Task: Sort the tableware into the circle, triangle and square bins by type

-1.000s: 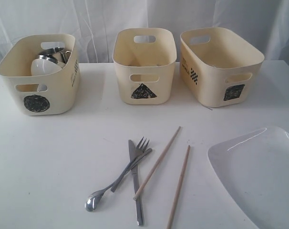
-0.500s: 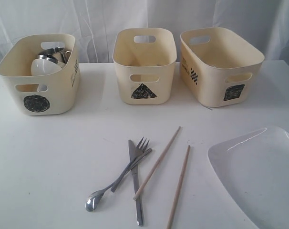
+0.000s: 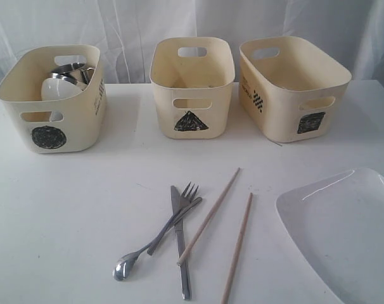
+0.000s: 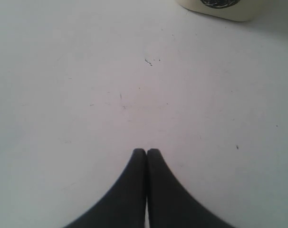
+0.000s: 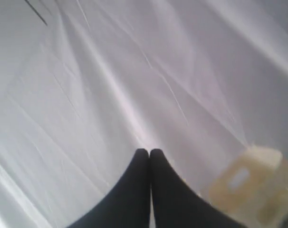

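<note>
Nothing has shifted between the earlier exterior frames and this one; every item lies where it lay.

**Bins, back row of the bench (image 3: 71, 209):** circle bin (image 3: 49, 101) on the left, holding steel mugs (image 3: 71, 68) and a white bowl (image 3: 57, 89). The triangle bin (image 3: 192, 95) in the middle and the square bin (image 3: 293, 88) on the right show no contents.

**Loose items, front:** fork (image 3: 190, 191), knife (image 3: 185, 282) and spoon (image 3: 121, 268) are crossed over one another at centre. Two chopsticks (image 3: 211, 212) lie just beside them on the right, one with its near end across the knife. The large white plate (image 3: 344, 228) is at the right front edge.

**Left hand (image 4: 146, 152):** fingers together, holding nothing, above bare bench with the circle bin's base at the edge of its view.

**Right hand (image 5: 149, 151):** fingers together, holding nothing, facing the white backdrop cloth, with one bin (image 5: 248, 185) blurred beyond.

**Governing relation:** neither hand shows in the exterior view, so exact bearing cannot be told. The cutlery's long axes run roughly front to back, slightly slanted. Judged by side, the plate and chopsticks fall to the right arm and the spoon to the left.
</note>
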